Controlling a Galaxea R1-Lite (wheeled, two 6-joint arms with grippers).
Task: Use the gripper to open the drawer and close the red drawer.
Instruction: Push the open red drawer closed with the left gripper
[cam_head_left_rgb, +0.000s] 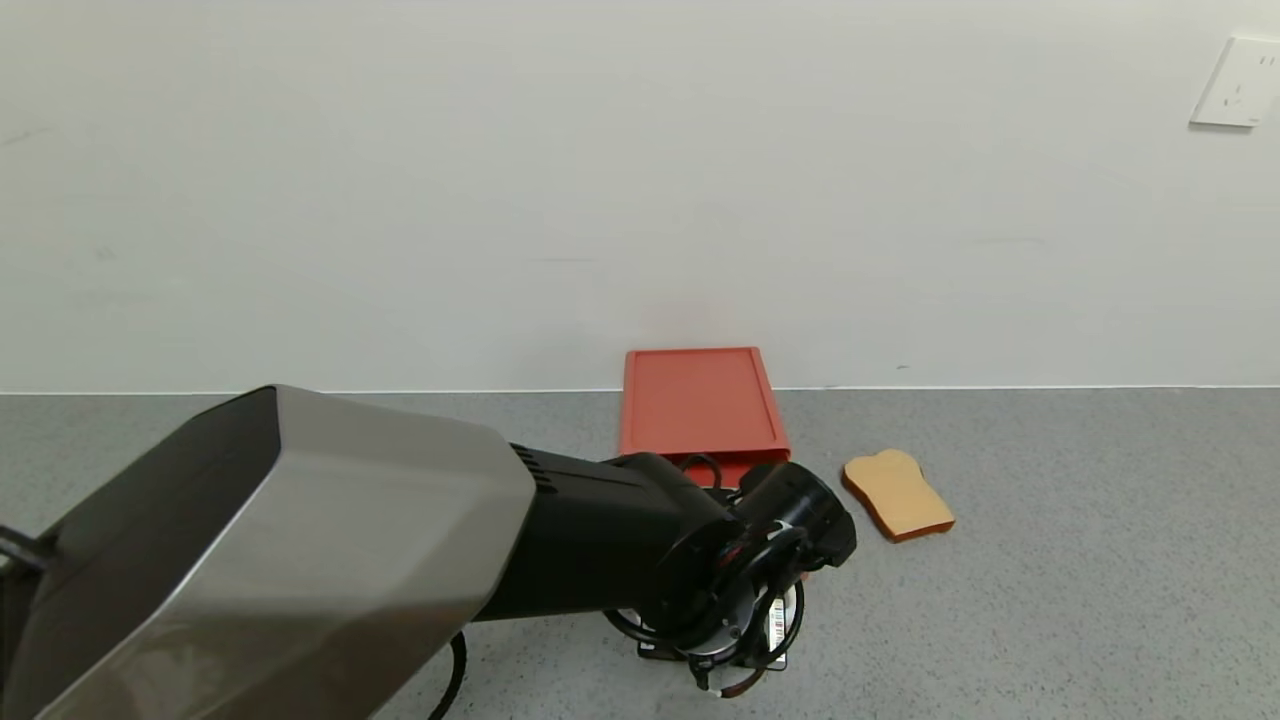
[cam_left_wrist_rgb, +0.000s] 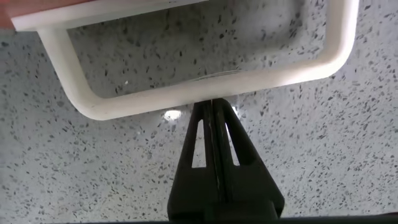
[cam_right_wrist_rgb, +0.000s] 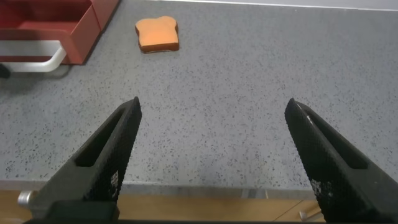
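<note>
The drawer (cam_head_left_rgb: 700, 410) lies flat on the grey desk (cam_head_left_rgb: 1080, 600), against the wall at the far edge, about midway along it. Its long axis runs from the far edge toward the near edge, and its front, with the white handle (cam_left_wrist_rgb: 205, 93), faces the near edge. In the head view the front and the handle are hidden behind the left arm's wrist, so only the red top and a strip of the front edge show there. The right wrist view shows the tray (cam_right_wrist_rgb: 43, 28) pulled out a little from the red case, its inside visible, though how far it is out is hard to judge because that picture cuts it off.

The left gripper (cam_left_wrist_rgb: 214, 115) sits just in front of the drawer, low over the desk. Its two fingers (cam_left_wrist_rgb: 199, 143) are pressed together with no gap, their tips right at the near bar of the handle; whether they touch the bar or merely lie under it cannot be told. The handle's right end is cut off at the picture's edge.

A toast slice (cam_head_left_rgb: 897, 494) lies on the desk to the right of the drawer, near it but apart.

The right gripper (cam_right_wrist_rgb: 211, 143) hangs by the near edge of the desk, spread wide with nothing between its fingers (cam_right_wrist_rgb: 112, 149).
</note>
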